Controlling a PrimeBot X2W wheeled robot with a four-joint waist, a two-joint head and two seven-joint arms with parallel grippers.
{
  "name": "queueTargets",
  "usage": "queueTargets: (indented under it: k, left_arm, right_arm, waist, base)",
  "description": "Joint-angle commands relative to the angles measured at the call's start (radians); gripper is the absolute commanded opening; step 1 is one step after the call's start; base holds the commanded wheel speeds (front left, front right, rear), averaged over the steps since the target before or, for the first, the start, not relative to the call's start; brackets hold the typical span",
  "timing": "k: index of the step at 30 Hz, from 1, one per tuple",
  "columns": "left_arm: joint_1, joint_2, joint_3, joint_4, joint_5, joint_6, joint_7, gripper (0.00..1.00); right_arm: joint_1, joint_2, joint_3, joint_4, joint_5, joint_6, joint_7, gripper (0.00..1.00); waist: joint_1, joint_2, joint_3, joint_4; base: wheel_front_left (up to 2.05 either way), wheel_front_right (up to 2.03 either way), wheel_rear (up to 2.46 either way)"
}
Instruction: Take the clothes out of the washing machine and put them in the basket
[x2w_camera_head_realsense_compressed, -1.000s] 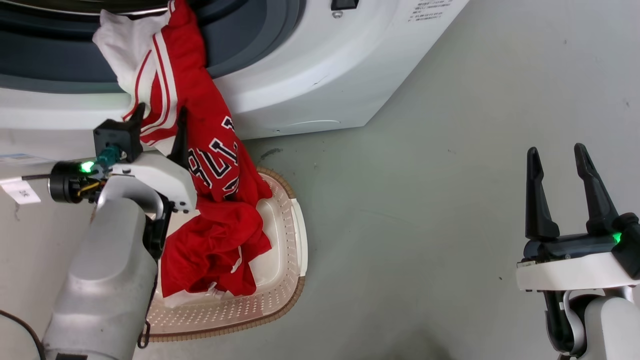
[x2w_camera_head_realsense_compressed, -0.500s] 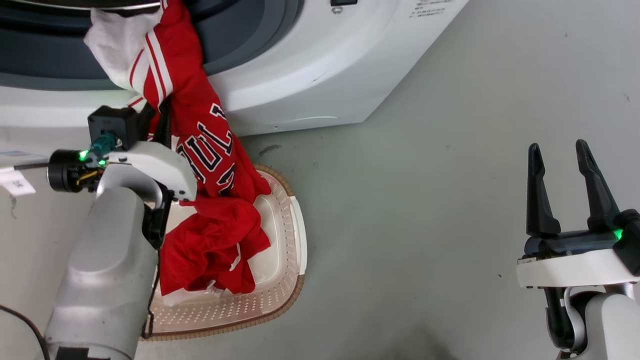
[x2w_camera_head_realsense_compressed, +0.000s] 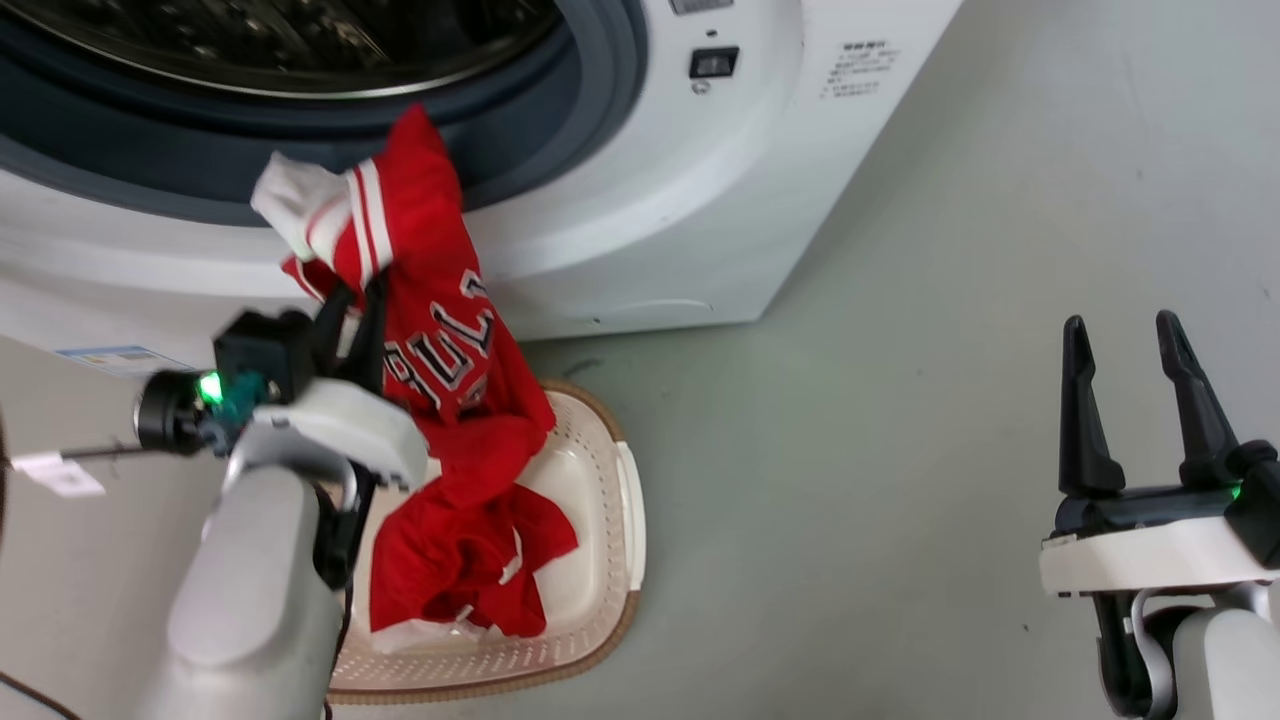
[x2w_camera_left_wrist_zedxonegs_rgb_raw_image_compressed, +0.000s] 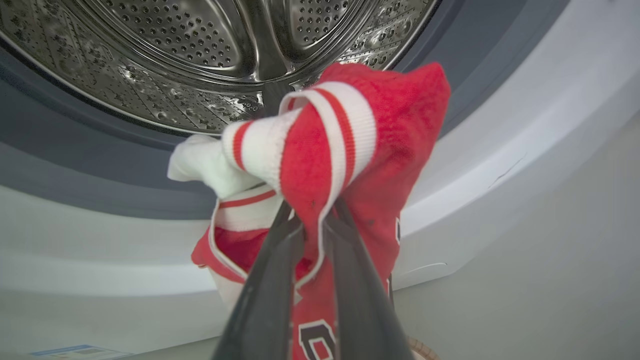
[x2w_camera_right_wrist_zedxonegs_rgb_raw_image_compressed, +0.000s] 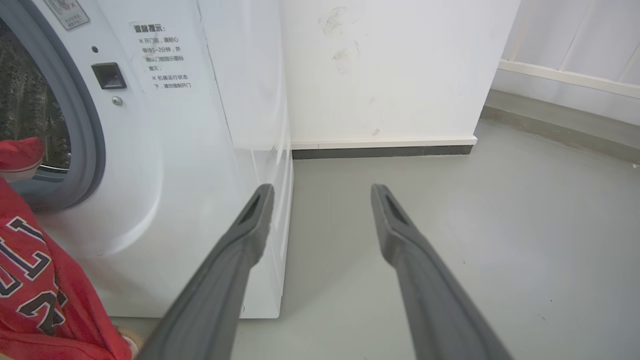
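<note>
The clothes (x2w_camera_head_realsense_compressed: 440, 340), a red jersey with striped trim and block letters, hang from my left gripper (x2w_camera_head_realsense_compressed: 352, 292), which is shut on the striped edge (x2w_camera_left_wrist_zedxonegs_rgb_raw_image_compressed: 310, 150) just below the porthole of the washing machine (x2w_camera_head_realsense_compressed: 640, 200). The garment's top is outside the steel drum (x2w_camera_left_wrist_zedxonegs_rgb_raw_image_compressed: 200, 50). Its lower part lies bunched in the cream basket (x2w_camera_head_realsense_compressed: 610, 520) on the floor under the door opening. My right gripper (x2w_camera_head_realsense_compressed: 1120, 335) stands open and apart at the lower right, over bare floor, holding nothing (x2w_camera_right_wrist_zedxonegs_rgb_raw_image_compressed: 320, 192).
The machine's white front (x2w_camera_right_wrist_zedxonegs_rgb_raw_image_compressed: 200, 150) stands close on the left of the right gripper. A white wall with a dark skirting (x2w_camera_right_wrist_zedxonegs_rgb_raw_image_compressed: 380, 150) is behind it. Grey floor (x2w_camera_head_realsense_compressed: 900, 400) spreads to the right of the basket.
The head camera has shifted, showing more of the drum. The left gripper has risen, with the jersey's top still at the porthole's rim, and more cloth has settled in the basket. The right gripper holds still.
</note>
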Motion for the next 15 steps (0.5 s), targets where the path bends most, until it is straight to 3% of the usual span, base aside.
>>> queueTargets:
  k: [1,5,15]
  left_arm:
    - [0.035,0.001,-0.007,-0.021,0.002,-0.006,-0.003,0.00]
    - [0.092,0.007,-0.039,-0.027,-0.003,-0.016,0.005,0.00]
    - [0.200,0.049,-0.153,-0.029,-0.078,-0.031,0.206,0.00]
  right_arm:
    - [0.016,0.001,0.001,0.005,-0.002,-0.001,-0.002,1.00]
    - [0.026,0.001,0.000,0.009,-0.005,-0.001,-0.002,1.00]
    - [0.025,0.001,0.011,0.002,-0.009,-0.001,-0.002,1.00]
  waist:
    - [0.0000,0.0000,-0.039,0.027]
    - [0.0000,0.0000,-0.065,0.043]
    - [0.0000,0.0000,-0.053,0.063]
  base:
    - [0.00,0.00,0.00]
    - [0.00,0.00,0.00]
    - [0.00,0.00,0.00]
